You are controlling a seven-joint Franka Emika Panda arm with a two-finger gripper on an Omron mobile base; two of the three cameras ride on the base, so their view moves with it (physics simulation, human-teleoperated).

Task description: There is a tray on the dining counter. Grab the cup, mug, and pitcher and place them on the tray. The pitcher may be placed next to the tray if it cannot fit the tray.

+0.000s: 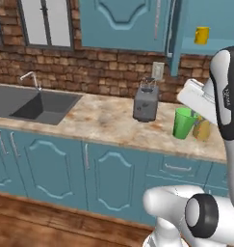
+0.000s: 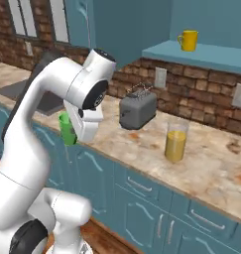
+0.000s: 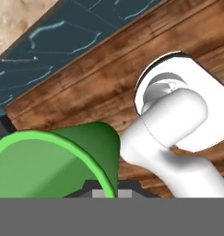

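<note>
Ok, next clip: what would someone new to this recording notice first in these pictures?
Probably the big white arm carrying the green cup, which sits large at the gripper in the hand view, over the wooden floor and teal cabinet fronts. Next, the grey toaster in the middle of the marbled kitchen counter, with the pitcher of orange liquid to its right. Last, the yellow mug up on the teal shelf.
</note>
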